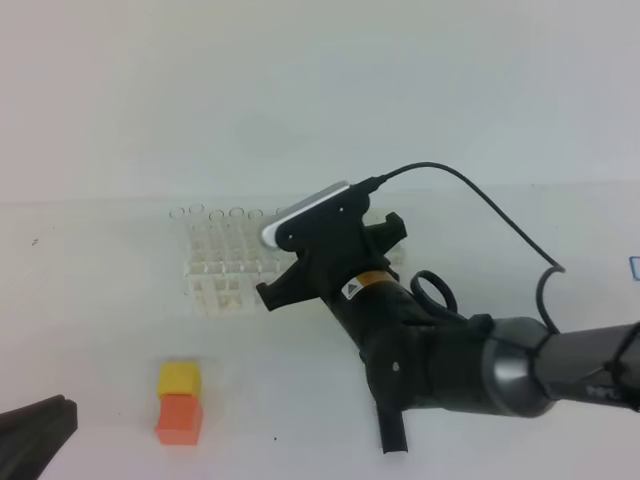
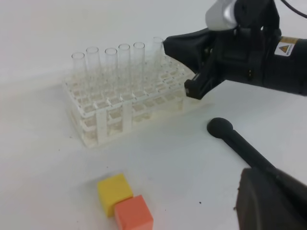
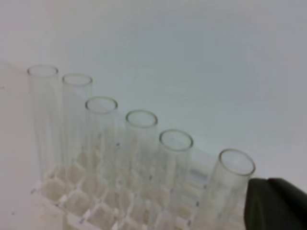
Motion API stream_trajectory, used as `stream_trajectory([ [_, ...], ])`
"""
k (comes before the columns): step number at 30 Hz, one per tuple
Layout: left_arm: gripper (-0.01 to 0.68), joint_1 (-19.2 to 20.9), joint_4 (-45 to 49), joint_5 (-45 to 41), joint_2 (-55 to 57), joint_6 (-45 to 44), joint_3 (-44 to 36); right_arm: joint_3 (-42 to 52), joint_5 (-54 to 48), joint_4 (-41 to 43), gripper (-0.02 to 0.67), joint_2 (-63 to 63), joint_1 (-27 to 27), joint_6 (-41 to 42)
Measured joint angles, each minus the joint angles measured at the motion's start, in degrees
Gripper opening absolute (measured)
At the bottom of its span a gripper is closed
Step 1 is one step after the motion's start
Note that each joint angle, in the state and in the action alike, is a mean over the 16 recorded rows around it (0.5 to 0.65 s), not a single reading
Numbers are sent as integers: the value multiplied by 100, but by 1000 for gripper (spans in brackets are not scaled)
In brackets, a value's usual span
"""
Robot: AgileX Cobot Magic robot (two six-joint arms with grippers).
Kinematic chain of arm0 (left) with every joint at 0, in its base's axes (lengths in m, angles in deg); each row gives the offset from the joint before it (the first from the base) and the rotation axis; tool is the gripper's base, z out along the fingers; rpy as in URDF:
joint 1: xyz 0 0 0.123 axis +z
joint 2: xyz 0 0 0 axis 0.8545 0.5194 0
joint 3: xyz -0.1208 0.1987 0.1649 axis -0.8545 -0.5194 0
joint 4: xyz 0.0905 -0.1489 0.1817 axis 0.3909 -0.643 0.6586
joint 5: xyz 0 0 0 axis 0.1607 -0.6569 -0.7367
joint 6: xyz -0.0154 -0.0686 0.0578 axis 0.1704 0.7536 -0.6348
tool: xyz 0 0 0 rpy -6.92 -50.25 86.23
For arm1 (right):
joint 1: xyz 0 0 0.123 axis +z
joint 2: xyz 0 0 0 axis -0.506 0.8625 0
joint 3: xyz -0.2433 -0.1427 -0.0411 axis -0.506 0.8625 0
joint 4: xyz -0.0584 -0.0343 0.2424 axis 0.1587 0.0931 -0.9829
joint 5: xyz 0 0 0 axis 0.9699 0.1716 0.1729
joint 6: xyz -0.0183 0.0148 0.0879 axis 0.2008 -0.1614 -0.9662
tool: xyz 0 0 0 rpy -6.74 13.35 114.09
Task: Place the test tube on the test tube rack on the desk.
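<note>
Right end effector (image 2: 184,67) — beside test tube (image 3: 225,191)

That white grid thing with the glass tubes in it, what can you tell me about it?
The test tube rack is a white, plastic-looking lattice of small square holes in rows, built in stacked tiers on short legs. It stands level on the desk. Six clear glass tubes stand in a line toward its front side; the one nearest the right gripper, the test tube, leans slightly. The other holes look empty. The gripper's black fingers reach over the rack's right end; whether they touch it cannot be told.
</note>
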Motion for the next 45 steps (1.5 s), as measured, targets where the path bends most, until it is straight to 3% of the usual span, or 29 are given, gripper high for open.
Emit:
stream_trajectory([
  [13, -1, 0, 0, 0, 0, 0, 0, -230, 438, 57, 2, -156, 4, 559],
  [23, -1, 0, 0, 0, 0, 0, 0, -29, 629, 1499, -1, -1735, -467, 976],
  [31, -1, 0, 0, -5, -1, 0, 0, 71, -1216, 3201, -1, -3405, -1140, 991],
  [36, -1, 0, 0, -27, -1, 0, 0, 501, -2616, 3937, -1, -4557, -1821, 991],
  [40, -1, 0, 0, -50, -1, 0, 0, 1213, -3433, 4208, -1, -5671, -2508, 994],
  [45, -1, 64, -9, -77, 0, 0, 0, 2521, -3718, 4092, -1, -7316, -3421, 997],
])
